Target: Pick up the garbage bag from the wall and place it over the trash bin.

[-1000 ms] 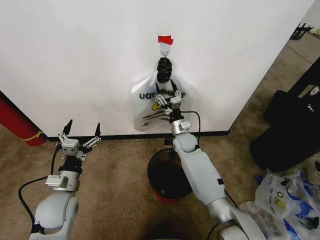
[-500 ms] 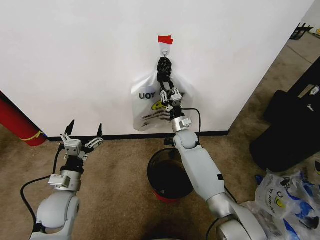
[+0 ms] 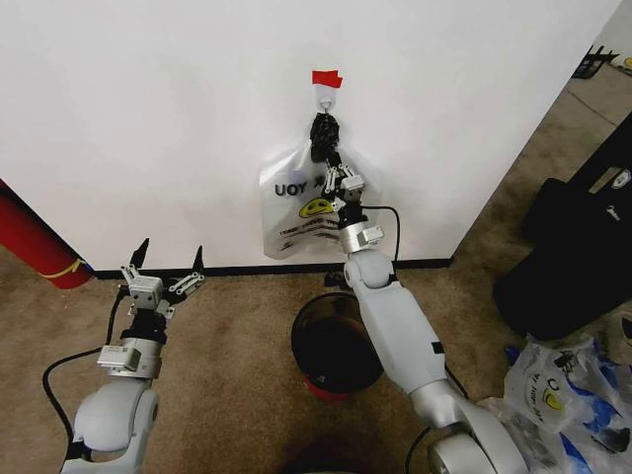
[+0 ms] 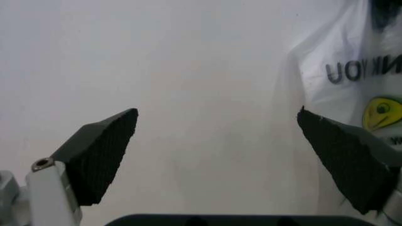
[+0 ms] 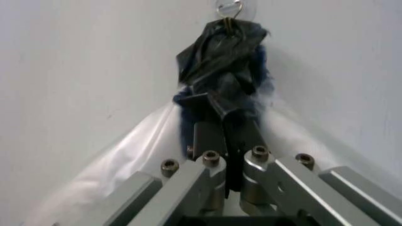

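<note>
- Right gripper [image 3: 334, 170], centre frame, jaws clamped on the garbage bag's [image 3: 296, 212] dark handles under the wall [image 3: 148, 118] hook [image 3: 326, 97].
- Left gripper [image 3: 168, 259], lower left, jaws apart.

bag [image 3: 296, 212]: thin glossy plastic, whitish, dark crinkled handles | wall [image 3: 148, 118]: smooth matt white | hook [image 5: 229, 8]: shiny metal | bin [image 3: 334, 348]: black wire mesh | floor [image 3: 232, 346]: rough brown carpet | right tool [image 5: 226, 141]: bare metal links, dark matt fingers | left tool [image 4: 217, 155]: black ribbed rubbery pads
</note>
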Controlling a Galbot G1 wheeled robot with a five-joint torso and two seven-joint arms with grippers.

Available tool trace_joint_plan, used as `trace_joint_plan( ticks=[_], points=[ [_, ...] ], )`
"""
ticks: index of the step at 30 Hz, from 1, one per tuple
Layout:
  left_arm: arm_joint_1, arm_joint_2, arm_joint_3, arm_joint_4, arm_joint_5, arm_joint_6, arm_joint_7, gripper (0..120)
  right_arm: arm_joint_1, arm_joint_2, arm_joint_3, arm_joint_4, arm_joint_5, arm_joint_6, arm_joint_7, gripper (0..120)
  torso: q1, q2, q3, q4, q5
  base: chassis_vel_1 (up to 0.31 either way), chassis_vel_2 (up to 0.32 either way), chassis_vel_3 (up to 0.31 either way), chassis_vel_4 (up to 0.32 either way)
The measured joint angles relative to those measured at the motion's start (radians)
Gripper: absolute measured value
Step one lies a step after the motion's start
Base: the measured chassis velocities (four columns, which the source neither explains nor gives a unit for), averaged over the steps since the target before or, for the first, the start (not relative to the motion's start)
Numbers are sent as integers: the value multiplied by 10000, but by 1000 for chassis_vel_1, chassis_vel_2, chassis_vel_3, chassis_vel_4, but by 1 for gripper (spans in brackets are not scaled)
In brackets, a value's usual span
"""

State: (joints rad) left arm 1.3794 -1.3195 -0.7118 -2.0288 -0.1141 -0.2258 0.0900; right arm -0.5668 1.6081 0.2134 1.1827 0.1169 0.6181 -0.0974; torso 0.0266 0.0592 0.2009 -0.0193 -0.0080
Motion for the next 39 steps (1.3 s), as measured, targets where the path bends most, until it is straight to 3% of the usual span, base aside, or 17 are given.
trace_joint_plan(
  ticks=[16, 28, 39],
  points=[
    [-54, -10, 37, 26, -214, -76, -12, 100, -2341, -38, -118, 1918, 531, -312, -180, 0, 0, 2, -1, 2, 2, 0, 0, 0, 0],
    [-108, -163, 177, 1, -228, -156, -15, 100, -4470, -1310, 180, 3587, 623, -332, -671, 0, 0, 2, -1, 0, 2, 0, 0, 0, 0],
    [-122, -179, 203, -17, -230, -214, -15, 100, -5567, -1873, 538, 4224, 624, -40, -1244, 0, 0, 2, -1, 1, 1, 0, 0, 0, 0]
  ],
)
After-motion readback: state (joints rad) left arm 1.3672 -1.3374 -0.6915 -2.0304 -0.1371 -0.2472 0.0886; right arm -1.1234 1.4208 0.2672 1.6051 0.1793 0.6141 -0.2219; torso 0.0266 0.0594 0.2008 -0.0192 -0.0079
